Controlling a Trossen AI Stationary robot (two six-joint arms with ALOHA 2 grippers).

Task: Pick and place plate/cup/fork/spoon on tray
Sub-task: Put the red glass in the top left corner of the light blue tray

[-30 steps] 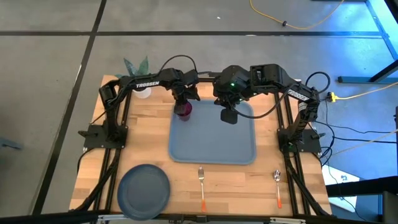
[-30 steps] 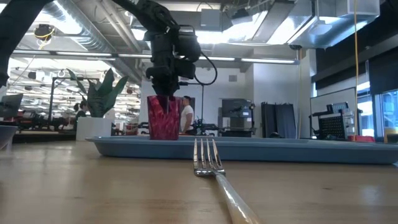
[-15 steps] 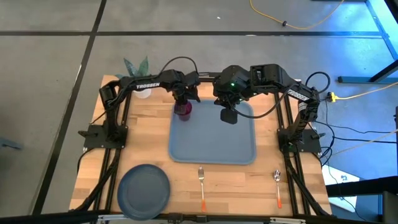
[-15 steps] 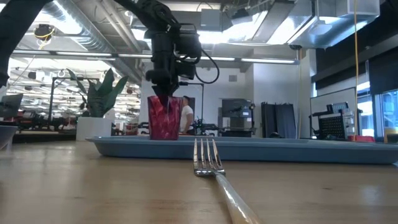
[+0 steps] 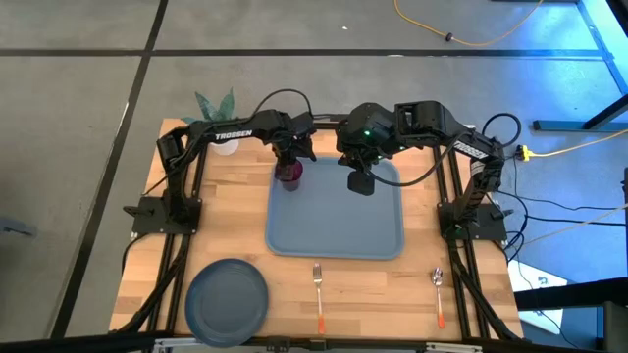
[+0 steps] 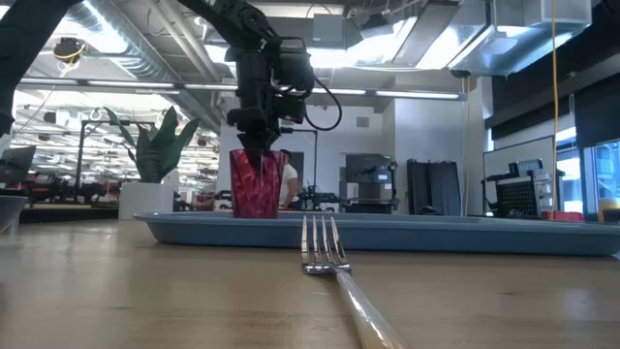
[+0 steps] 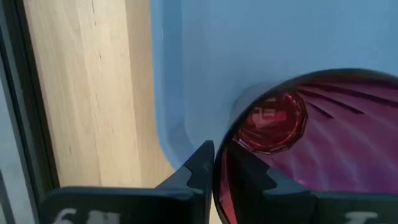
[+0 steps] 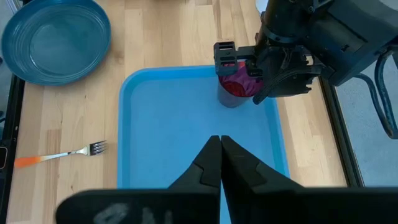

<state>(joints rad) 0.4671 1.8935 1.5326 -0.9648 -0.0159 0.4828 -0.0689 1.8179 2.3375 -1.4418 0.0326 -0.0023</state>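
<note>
The maroon cup [image 5: 288, 176] stands upright on its base in the far left corner of the light-blue tray [image 5: 337, 235]. My left gripper [image 5: 287, 160] is above it, shut on its rim; the low view shows the fingers [image 6: 260, 145] reaching down into the cup [image 6: 255, 184]. My right gripper [image 5: 361, 183] is shut and empty above the far part of the tray. The slate-blue plate [image 5: 228, 300] lies at the near left. The fork [image 5: 318, 294] lies near the tray's front edge, and the spoon [image 5: 439, 294] lies at the near right. My left gripper pinches the cup's rim [image 7: 225, 144] on the side toward the tray's corner, with one finger [image 7: 199, 165] outside the wall and one [image 7: 249, 177] inside. The fingers come from above, pointing down. The cup stands upright with its base on the tray.
A white pot with a green plant [image 5: 224, 145] stands at the table's far left, close behind the left arm. Bare wood lies to the left and right of the tray. Most of the tray's floor [image 8: 186, 124] is bare.
</note>
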